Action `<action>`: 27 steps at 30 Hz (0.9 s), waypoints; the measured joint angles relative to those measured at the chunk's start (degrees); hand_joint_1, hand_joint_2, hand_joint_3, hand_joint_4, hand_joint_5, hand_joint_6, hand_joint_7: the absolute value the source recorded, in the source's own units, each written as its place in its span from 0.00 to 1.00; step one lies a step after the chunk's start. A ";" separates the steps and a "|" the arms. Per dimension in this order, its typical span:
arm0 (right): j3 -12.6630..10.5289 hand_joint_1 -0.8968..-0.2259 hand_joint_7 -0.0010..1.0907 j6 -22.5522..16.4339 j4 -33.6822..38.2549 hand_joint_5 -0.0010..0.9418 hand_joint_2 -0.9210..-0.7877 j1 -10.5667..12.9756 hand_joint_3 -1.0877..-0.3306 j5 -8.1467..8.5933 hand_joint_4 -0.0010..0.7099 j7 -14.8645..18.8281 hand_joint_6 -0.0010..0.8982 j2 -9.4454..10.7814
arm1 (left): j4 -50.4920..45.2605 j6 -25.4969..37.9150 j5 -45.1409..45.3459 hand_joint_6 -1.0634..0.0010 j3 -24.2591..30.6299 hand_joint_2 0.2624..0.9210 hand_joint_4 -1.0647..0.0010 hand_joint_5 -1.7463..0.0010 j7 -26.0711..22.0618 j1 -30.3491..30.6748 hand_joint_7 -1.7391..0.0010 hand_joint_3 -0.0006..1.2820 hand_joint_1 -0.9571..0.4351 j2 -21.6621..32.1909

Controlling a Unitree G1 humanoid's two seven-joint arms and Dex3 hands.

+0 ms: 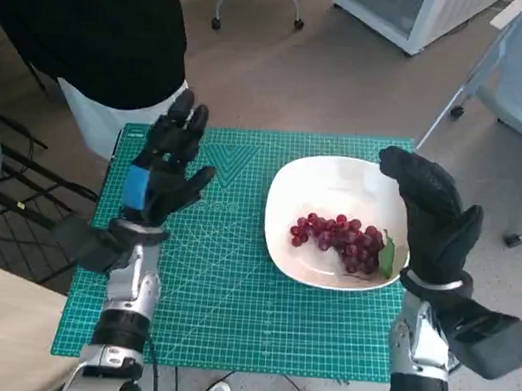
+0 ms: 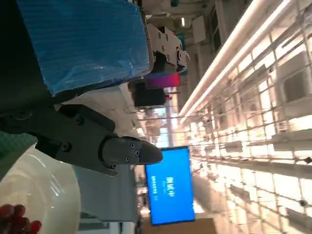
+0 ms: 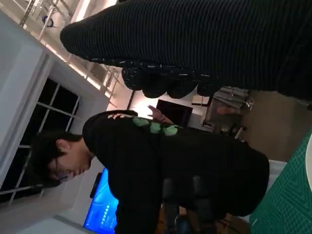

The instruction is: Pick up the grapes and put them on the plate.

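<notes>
A bunch of red grapes (image 1: 341,242) with a green leaf lies on the white plate (image 1: 331,186), toward its near right side. The plate sits on the right half of the green cutting mat (image 1: 222,289). My right hand (image 1: 433,216) is raised above the plate's right rim, fingers together and curled, holding nothing. My left hand (image 1: 167,165) hovers over the mat's left part, fingers apart and empty. The left wrist view shows my left hand's black fingers (image 2: 92,141), the plate's rim (image 2: 44,190) and a few grapes (image 2: 17,219) at a corner.
A person in a black top (image 1: 95,28) stands at the mat's far left corner and also fills the right wrist view as a person (image 3: 161,165). Chair legs (image 1: 252,9) and a white cabinet (image 1: 407,16) stand on the floor beyond. A wooden surface (image 1: 12,332) borders the mat's near left.
</notes>
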 measured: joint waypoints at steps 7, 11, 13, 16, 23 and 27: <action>0.08 0.62 0.34 0.09 -0.02 0.00 0.00 -0.13 0.66 0.02 0.42 0.05 0.14 0.01 | -1.40 0.66 -0.95 0.70 0.33 1.00 0.75 0.99 -1.38 1.91 0.99 0.11 0.35 -0.91; 0.14 0.62 0.35 0.11 -0.01 0.00 0.00 -0.32 0.66 0.06 0.42 0.17 0.14 0.01 | -2.13 0.88 -0.99 0.70 0.30 1.00 0.74 0.99 -2.07 2.62 0.99 0.11 0.35 -1.49; 0.16 0.62 0.35 0.14 -0.02 0.00 0.00 -0.38 0.66 0.08 0.42 0.20 0.14 0.00 | -2.53 0.93 -1.01 0.69 0.28 1.00 0.74 0.99 -2.51 2.95 0.99 0.11 0.35 -1.74; 0.17 0.62 0.36 0.29 -0.09 0.00 0.00 -0.40 0.66 0.09 0.42 0.21 0.13 -0.05 | -3.11 0.95 -1.06 0.69 0.24 1.00 0.73 0.99 -3.21 3.55 0.99 0.11 0.35 -2.18; 0.27 0.62 0.36 0.81 -0.76 0.00 0.00 -0.40 0.66 -0.03 0.42 0.21 0.13 -0.22 | -4.00 0.96 -1.11 0.69 0.13 1.00 0.73 0.99 -4.15 4.76 0.99 0.11 0.35 -2.83; 0.35 0.62 0.37 0.93 -1.33 0.00 0.00 -0.40 0.66 -0.08 0.42 0.21 0.13 -0.31 | -4.47 0.96 -1.10 0.69 0.14 1.00 0.73 0.99 -4.14 5.25 0.99 0.11 0.35 -3.05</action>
